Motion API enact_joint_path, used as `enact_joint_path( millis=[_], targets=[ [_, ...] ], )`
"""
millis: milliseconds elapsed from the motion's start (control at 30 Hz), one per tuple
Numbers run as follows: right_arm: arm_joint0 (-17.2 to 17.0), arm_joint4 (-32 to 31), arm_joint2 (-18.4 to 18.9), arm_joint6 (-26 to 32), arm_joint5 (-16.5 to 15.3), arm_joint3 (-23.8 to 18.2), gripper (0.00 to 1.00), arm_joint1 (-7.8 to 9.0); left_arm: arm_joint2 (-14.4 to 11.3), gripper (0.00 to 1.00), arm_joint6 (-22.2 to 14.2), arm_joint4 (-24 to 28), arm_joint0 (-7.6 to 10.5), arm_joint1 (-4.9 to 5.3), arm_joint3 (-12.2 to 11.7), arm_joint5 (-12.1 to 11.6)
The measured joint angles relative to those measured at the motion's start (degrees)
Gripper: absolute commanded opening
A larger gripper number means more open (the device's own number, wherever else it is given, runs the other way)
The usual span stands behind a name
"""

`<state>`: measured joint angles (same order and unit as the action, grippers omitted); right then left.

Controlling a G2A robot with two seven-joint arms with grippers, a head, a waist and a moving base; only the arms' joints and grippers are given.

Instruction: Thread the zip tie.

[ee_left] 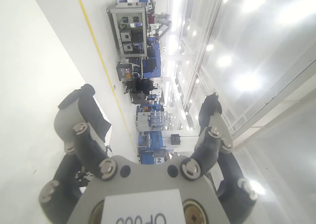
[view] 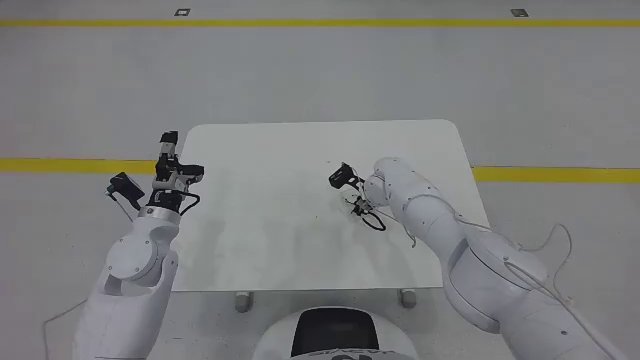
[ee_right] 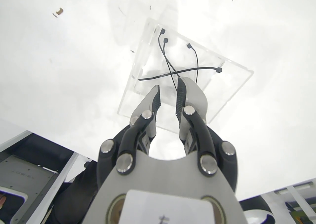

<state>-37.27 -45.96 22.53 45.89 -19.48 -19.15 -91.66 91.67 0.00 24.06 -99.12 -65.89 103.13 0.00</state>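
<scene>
Ceiling lights (ee_left: 246,81) flare into big white blobs off my left wrist, pure glare. Desk (ee_right: 61,67) is washed almost white under my right one, with a faint shadow beside the clear tray (ee_right: 229,86).

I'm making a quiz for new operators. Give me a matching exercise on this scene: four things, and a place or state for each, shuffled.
Things:
1. left gripper
2. right gripper
3. zip ties
4. clear tray

Places or states:
A. black, crossed over each other
B. open, aimed away from the table
C. resting on the table
D. nearly closed, poised over the tray

Pairs: 1-B, 2-D, 3-A, 4-C
</scene>
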Motion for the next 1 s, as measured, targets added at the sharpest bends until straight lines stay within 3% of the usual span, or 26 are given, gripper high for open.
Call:
enact_joint_path(
  millis=[867,1000],
  targets=[
    [0.23,-0.32,-0.22,-1.87,0.0,3.18,0.11,-1.36,0.0,1.0,0.0,0.0,0.0,0.0,0.0,0.0],
    [0.34,-0.29,-0.22,-1.92,0.0,3.57,0.06,-1.51,0.0,1.0,0.0,0.0,0.0,0.0,0.0,0.0]
  ],
)
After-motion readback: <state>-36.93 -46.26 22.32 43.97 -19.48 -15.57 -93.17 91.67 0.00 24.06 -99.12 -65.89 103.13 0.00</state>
